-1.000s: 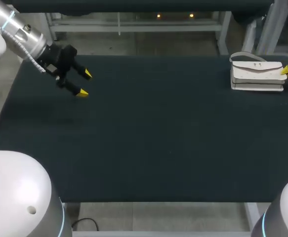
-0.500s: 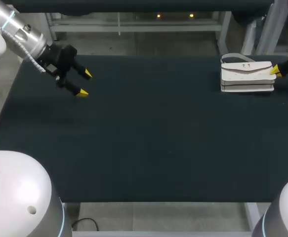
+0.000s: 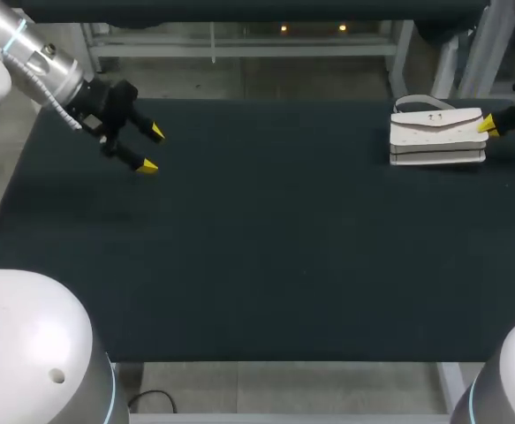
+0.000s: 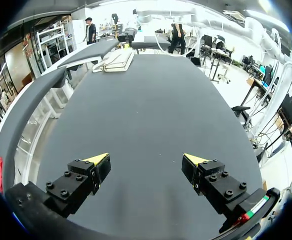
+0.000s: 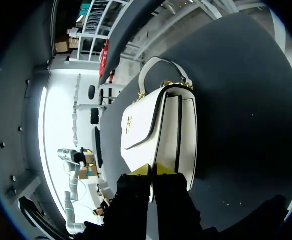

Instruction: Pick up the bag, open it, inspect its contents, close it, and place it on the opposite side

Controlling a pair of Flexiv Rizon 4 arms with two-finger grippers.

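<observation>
The white handbag (image 3: 437, 137) with a gold clasp and a looped handle stands on the dark table (image 3: 275, 256) at the far right. My right gripper (image 3: 485, 126) comes in from the right edge, closed on the bag's right end, pinching it between its yellow tips. In the right wrist view the bag (image 5: 158, 130) stands with its near end between the closed tips (image 5: 151, 170), handle at its far end. My left gripper (image 3: 151, 148) hangs open over the far left of the table, nothing between its fingers. From the left wrist view the bag (image 4: 116, 60) is small, far ahead across the table from the open gripper (image 4: 146, 159).
The dark tabletop (image 4: 151, 110) stretches between the two grippers with nothing else on it. The bag stands close to the table's far edge and right edge.
The bag has moved to the left, held by its right end in my right gripper. My left arm has stayed still.
</observation>
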